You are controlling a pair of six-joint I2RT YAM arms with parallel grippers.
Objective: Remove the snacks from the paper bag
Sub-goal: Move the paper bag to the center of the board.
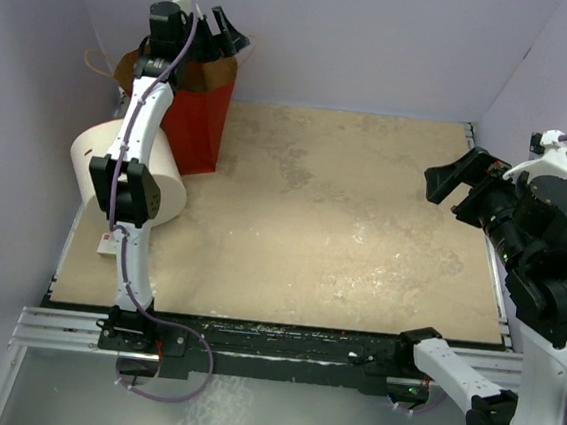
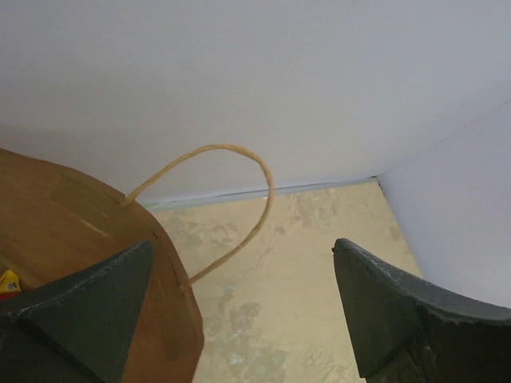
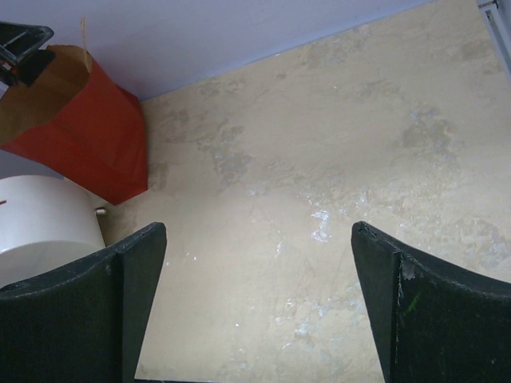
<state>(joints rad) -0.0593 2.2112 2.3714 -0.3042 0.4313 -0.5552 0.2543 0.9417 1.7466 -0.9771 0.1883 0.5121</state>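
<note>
There is one red paper bag (image 1: 200,124), one white tub (image 1: 170,190) and one small flat box (image 1: 108,245). One yellow packet (image 2: 8,281) shows inside the bag.

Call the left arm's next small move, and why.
Probably ease the left pincer forward and close it on the paper bag's handle: it hangs open at the rim, one finger over the brown inside, where a yellow snack peeks out.

No lettering can be read in any view. The yellow packet (image 2: 8,281) inside the paper bag (image 2: 72,231) shows too little of itself for print (only a corner), and the small white box (image 1: 108,245) by the white tub (image 1: 170,187) bears only a red blur.
</note>
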